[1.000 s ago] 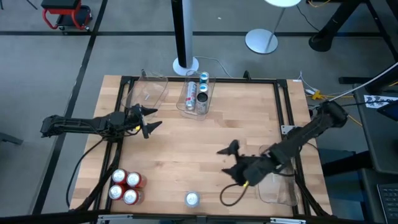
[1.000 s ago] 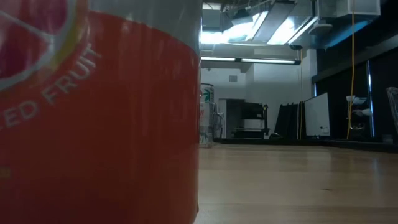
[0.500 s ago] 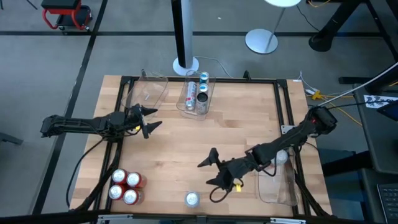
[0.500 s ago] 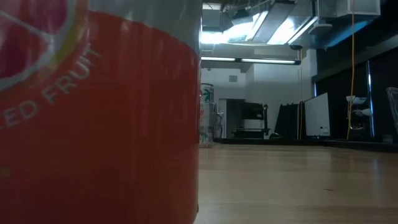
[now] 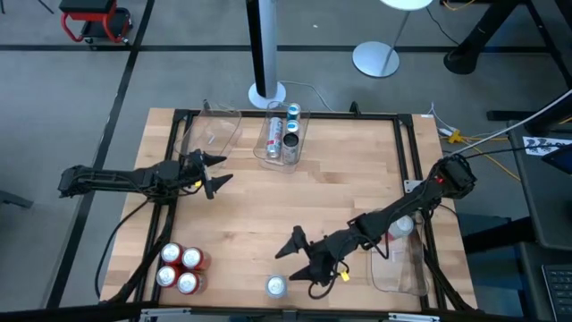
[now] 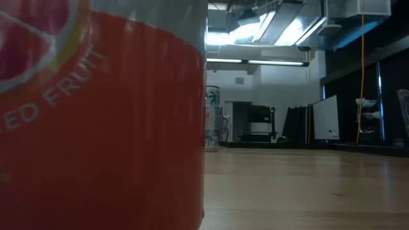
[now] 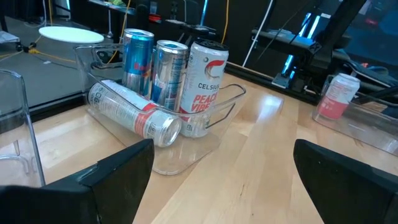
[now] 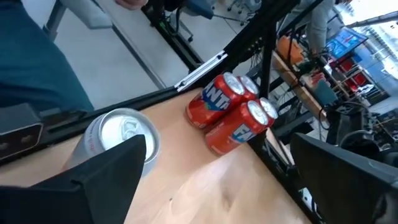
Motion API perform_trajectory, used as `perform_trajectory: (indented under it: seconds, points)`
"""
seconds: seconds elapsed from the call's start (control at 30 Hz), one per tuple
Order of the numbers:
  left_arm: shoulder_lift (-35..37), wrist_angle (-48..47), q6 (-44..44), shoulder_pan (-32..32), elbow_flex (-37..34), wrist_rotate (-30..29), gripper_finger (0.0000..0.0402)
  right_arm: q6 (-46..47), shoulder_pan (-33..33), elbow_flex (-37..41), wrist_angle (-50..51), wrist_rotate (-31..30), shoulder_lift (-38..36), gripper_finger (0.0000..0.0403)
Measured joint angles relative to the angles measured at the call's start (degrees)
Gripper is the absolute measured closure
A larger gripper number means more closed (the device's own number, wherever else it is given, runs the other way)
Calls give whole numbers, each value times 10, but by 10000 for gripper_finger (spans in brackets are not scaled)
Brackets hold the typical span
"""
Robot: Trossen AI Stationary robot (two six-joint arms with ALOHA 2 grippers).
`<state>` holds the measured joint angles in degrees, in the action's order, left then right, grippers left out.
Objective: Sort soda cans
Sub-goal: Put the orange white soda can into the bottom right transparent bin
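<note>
Here the right end effector (image 5: 299, 257) is reaching well above the front of the wooden worktop (image 5: 259, 206), its two fingers spread wide and holding nothing, just beside a lone silver-topped can (image 5: 276, 286) that is standing upright near the front edge. In the right wrist view that same can (image 8: 121, 138) is sitting close to one dark finger (image 8: 93, 174), and the cluster of red cans (image 8: 233, 112) is standing farther off by the worktop's black frame. From above, those four red cans (image 5: 180, 266) are grouped tightly together at the front left corner, well apart from the lone can. The left end effector (image 5: 212, 172) is hanging over the left side of the worktop, fingers also parted and empty, pointing toward a clear bin (image 5: 283, 134) at the back edge. In the left wrist view this bin (image 7: 217, 121) is holding two blue-and-silver cans (image 7: 152, 62) and a white can (image 7: 204, 78) standing upright, with a silver-and-red can (image 7: 130, 113) lying on its side in front of them. Another clear bin (image 5: 398, 264) is sitting at the right side under the right arm, with a pale can (image 7: 336, 96) showing inside it in the left wrist view. In the low view a red can (image 6: 96, 128) is filling the left half of the scene.
</note>
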<state>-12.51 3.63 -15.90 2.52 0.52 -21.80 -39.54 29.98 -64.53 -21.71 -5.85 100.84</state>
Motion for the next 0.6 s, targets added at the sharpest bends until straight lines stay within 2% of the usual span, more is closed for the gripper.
perform_trajectory:
  seconds: [0.23, 0.3, 0.47, 0.6]
  points:
    - [0, 0, -2, 0, 0, 0, 27, 18, -1, -2, -69, -1, 0, 3]
    - [0, 0, 0, 0, 0, 0, 27, 15, 0, -19, -48, -1, 0, 3]
    - [0, 0, -1, 0, 0, 0, 27, -2, 10, -139, 174, -35, 19, 3]
    - [0, 0, -2, 0, 0, 0, 27, -14, 13, -266, 341, -36, 72, 4]
